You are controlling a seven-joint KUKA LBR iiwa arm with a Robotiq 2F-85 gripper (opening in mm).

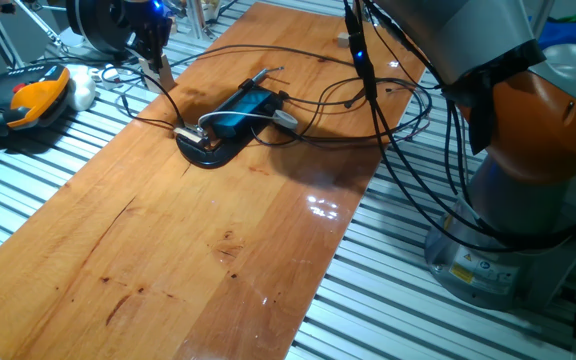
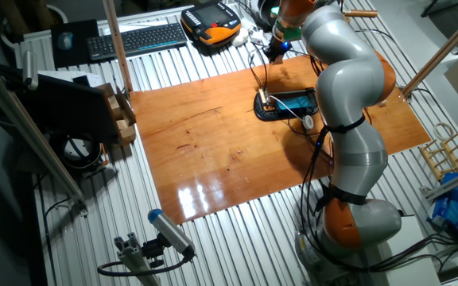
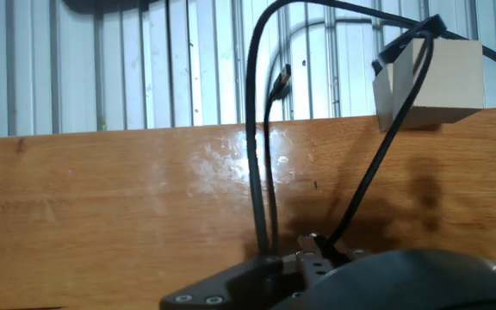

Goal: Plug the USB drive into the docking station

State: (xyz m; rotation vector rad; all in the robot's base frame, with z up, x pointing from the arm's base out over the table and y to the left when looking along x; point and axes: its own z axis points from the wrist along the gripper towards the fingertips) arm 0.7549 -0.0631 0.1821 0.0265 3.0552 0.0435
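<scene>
The docking station (image 1: 243, 108) is a flat bright-blue box on a black curved base (image 1: 206, 152), mid-table, with several thin black cables attached. It also shows in the other fixed view (image 2: 293, 102). A silver plug (image 1: 186, 133) sits at its near-left end and a round white disc at its right side. My gripper (image 1: 154, 55) hangs to the upper left of the station, also seen in the other fixed view (image 2: 277, 49). I cannot make out a USB drive for certain, but the jaws are nearly closed. In the hand view, black cables (image 3: 261, 172) rise from dark parts at the bottom.
A small wooden block (image 3: 429, 82) stands at the table's far edge. An orange-and-black tool (image 1: 28, 100) lies off the table's left on the metal slats. Loose cables (image 1: 368, 105) loop over the far right of the wooden table (image 1: 218, 260). The arm's base (image 1: 498, 250) stands at the right.
</scene>
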